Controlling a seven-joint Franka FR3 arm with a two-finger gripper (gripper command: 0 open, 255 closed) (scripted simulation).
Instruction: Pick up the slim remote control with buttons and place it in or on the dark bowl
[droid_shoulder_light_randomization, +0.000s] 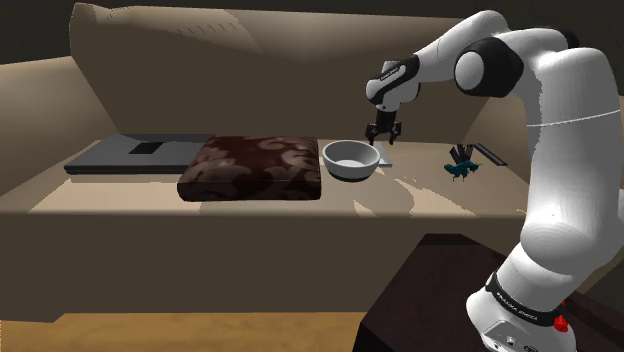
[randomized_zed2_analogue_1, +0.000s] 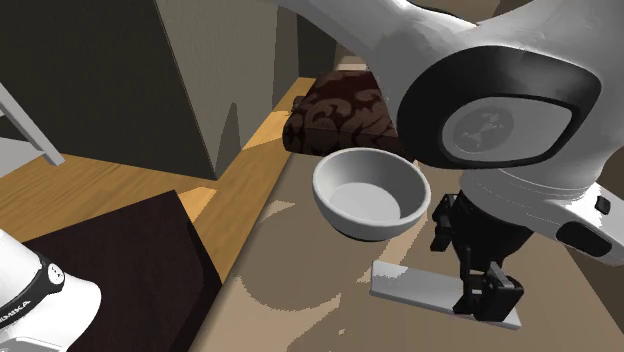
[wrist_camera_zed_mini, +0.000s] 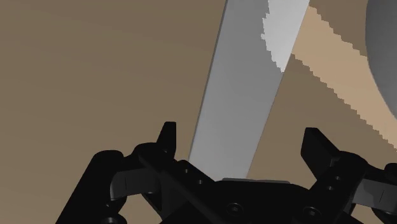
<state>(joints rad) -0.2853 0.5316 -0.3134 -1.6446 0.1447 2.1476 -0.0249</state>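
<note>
The remote (randomized_zed2_analogue_1: 415, 287) is drawn as a plain grey slim slab with no buttons visible, lying flat on the tan sofa seat beside the bowl. The bowl (droid_shoulder_light_randomization: 349, 170) looks pale grey, not dark, and stands upright with nothing in it. My gripper (droid_shoulder_light_randomization: 385, 134) hangs just above the remote, fingers pointing down and open. In the wrist view the remote (wrist_camera_zed_mini: 245, 95) runs lengthwise between the spread fingertips (wrist_camera_zed_mini: 167, 135), which do not touch it. From the second exterior view, the gripper (randomized_zed2_analogue_1: 468, 262) straddles the slab's far end, with the bowl (randomized_zed2_analogue_1: 345, 215) close alongside. The bowl's edge (wrist_camera_zed_mini: 385, 51) shows near the remote.
A dark patterned cushion (droid_shoulder_light_randomization: 252, 167) lies to the shoulder view's left of the bowl, and a flat dark grey slab (droid_shoulder_light_randomization: 140, 152) lies beyond it. A small teal object (droid_shoulder_light_randomization: 461, 166) sits on the seat to the right. The sofa backrest rises behind. My dark stand (droid_shoulder_light_randomization: 450, 290) is in front.
</note>
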